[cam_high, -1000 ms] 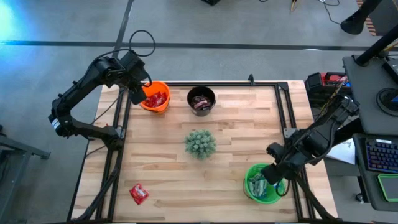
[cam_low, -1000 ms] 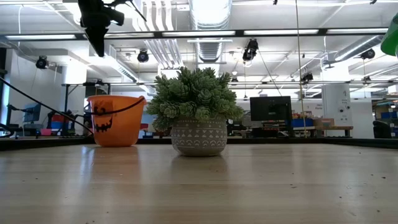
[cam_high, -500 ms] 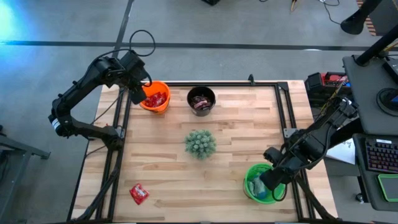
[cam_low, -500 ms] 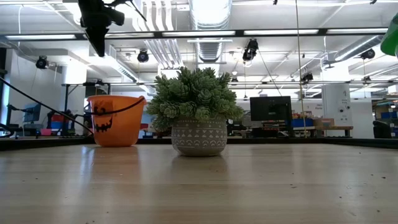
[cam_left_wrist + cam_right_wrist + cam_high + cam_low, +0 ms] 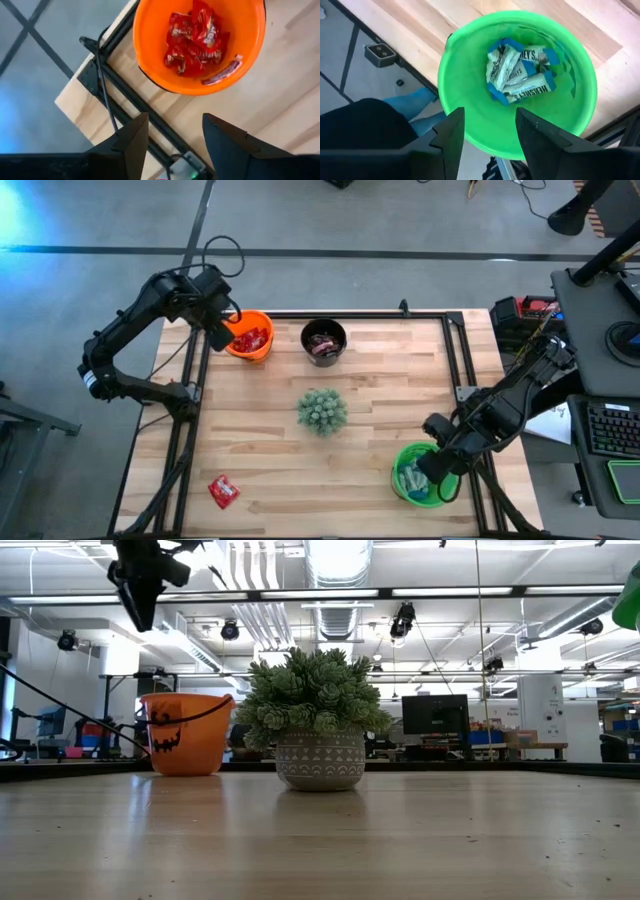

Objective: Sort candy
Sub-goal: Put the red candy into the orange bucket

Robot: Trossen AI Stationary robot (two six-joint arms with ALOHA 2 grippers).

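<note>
The candy is nearly all sorted. Blue-and-white bars (image 5: pixel 520 72) lie in a heap on the floor of the green bucket (image 5: pixel 470 125), straight under the right gripper (image 5: pixel 485 135), whose two fingers are spread with nothing between them. That bucket stands at the table's near right corner, its outer rim close to both table edges there, so the right gripper hangs almost over the table's border.

Red sweets (image 5: pixel 195 42) fill the bottom of the orange bucket (image 5: pixel 150 50), just ahead of the left gripper (image 5: pixel 172 140), whose fingers also stand apart and empty. The orange bucket sits at the far left corner, close against the black frame rail (image 5: pixel 125 95) that runs along the table edge; the left gripper (image 5: pixel 216 332) is held above and just outward of it, over the rail but still within the table's side.

Dark-wrapped sweets (image 5: pixel 323 343) lie in the black bucket (image 5: pixel 324 326), next to the orange one along the far edge, well off from both grippers.

One red sweet (image 5: pixel 222 491) lies loose on the wooden table (image 5: pixel 380 400) near the front left corner, far from either gripper, with bare wood all round it.

The green plant ball (image 5: pixel 322 411) sits mid-table, between the two grippers, with open boards on every side.
</note>
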